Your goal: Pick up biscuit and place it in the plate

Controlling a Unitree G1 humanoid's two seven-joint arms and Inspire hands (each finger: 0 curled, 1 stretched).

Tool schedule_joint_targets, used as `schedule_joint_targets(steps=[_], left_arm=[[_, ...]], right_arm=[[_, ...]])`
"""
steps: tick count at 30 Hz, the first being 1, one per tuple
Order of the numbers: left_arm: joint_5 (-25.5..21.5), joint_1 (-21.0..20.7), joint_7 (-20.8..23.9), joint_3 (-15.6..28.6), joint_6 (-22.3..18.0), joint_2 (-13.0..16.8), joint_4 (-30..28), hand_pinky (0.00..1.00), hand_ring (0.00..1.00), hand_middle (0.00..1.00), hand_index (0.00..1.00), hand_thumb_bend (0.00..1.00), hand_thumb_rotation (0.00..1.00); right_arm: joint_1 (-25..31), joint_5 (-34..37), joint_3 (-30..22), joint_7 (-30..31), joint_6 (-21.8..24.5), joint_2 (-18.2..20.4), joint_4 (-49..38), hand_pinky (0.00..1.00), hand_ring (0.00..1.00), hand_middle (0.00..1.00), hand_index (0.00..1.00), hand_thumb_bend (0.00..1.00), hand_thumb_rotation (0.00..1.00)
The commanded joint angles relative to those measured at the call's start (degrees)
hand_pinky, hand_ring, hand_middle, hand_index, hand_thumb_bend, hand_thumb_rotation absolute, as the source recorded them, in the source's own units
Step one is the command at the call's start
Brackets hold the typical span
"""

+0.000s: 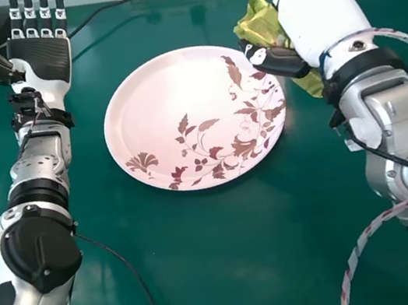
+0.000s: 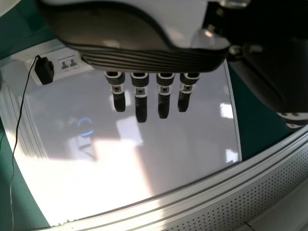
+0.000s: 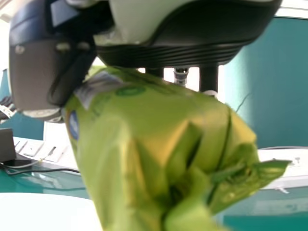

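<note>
The right hand (image 1: pixel 327 20) is clamped on the packet (image 1: pixel 260 22), the biscuit by the look of it, with the thumb (image 1: pixel 280 62) on the side toward the plate (image 1: pixel 173 110) and the fingers curled on the other. Packet and hand are at the plate's far right, just outside the rim; whether the packet is clear of the worktop (image 1: pixel 233 274) I cannot tell. The left hand (image 1: pixel 42 62) lies to the left of the plate, its fingers straight and apart.

The grasp looks made, so the carry leftward over the plate should come next. The likeliest trouble is the rim: the thumb is already close to it, and the packet's lower end reaches down below the hand, so a low, sideways move could snag the edge and push the plate left or tip it. Lifting first would guard against that.

The wrapper is loose and crumpled, so it may slide or twist in the grip if only slack film is pinched; squeezing harder to prevent that could crush what is inside. Letting go too soon would leave the packet straddling the rim or off it, so the release is best kept for the plate's middle.
</note>
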Motion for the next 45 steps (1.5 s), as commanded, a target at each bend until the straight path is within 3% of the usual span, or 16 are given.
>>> schedule_joint_targets(steps=[1, 12, 19, 45], left_arm=[[0.75, -0.16, 0.24, -0.71, -0.47, 0.24, -0.05, 0.94, 0.90, 0.96, 1.00, 1.00, 0.58], [1.17, -0.24, 0.32, -1.11, -1.16, -0.14, 0.00, 1.00, 0.90, 0.99, 1.00, 1.00, 0.66], [1.39, -0.22, 0.42, -1.33, -1.15, -0.11, 0.04, 0.98, 0.90, 0.98, 1.00, 1.00, 0.66], [1.90, -0.21, -0.93, -1.64, -1.28, -0.54, -0.06, 0.98, 0.88, 0.96, 1.00, 1.00, 0.61]], right_arm=[[-0.84, 0.85, 0.36, -2.12, -0.74, 0.66, 0.44, 0.09, 0.15, 0.24, 0.49, 0.49, 0.05], [-1.21, 1.77, 1.47, -5.47, -1.99, 1.77, 2.55, 0.09, 0.14, 0.23, 0.49, 0.50, 0.05], [-1.75, 2.34, 2.25, -8.35, -3.36, 2.16, 4.52, 0.09, 0.14, 0.23, 0.49, 0.50, 0.05], [-7.50, 7.27, 6.03, -16.01, -9.39, 2.72, 18.03, 0.09, 0.14, 0.23, 0.49, 0.50, 0.04]])
